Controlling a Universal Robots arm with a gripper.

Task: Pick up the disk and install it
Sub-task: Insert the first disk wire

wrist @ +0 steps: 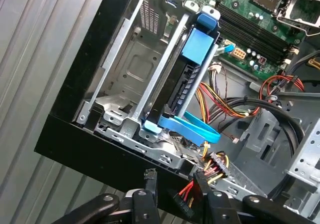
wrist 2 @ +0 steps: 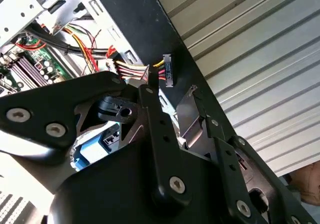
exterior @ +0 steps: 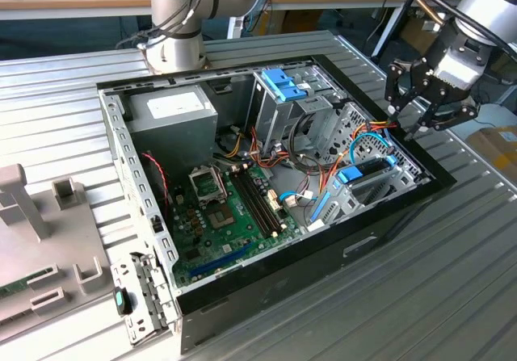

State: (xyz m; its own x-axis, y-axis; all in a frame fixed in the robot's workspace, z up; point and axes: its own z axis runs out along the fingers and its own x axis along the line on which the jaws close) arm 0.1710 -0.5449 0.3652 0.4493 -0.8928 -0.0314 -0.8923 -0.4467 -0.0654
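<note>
The gripper (exterior: 426, 102) is hanging over the far right corner of the open computer case (exterior: 380, 232), as the exterior view shows it, with its black fingers (wrist: 150, 184) spread apart and a black wire connector lying between them, not yet gripped. Below it, the disk (exterior: 365, 175) is sitting edge-up in the silver drive cage (wrist: 125, 83) along the case's right side, its light-blue carrier handle (wrist: 199, 46) standing proud at the top. In the first wrist view the dark edge of the drive is running down between the cage rails, and a blue flat cable (wrist: 192, 128) is curling away from its lower end.

I'd judge the disk stiff, fairly heavy for its size and unforgiving of knocks; the blue handle looks like the place to grip, since the metal sides are boxed in by the cage. The plastic may flex a little.

Inside the case there are also a green motherboard (exterior: 234, 216), a grey power supply (exterior: 171, 111), a second upright cage with a blue latch (exterior: 283, 84), and bundles of red, yellow and orange wires (wrist: 220, 98).
</note>
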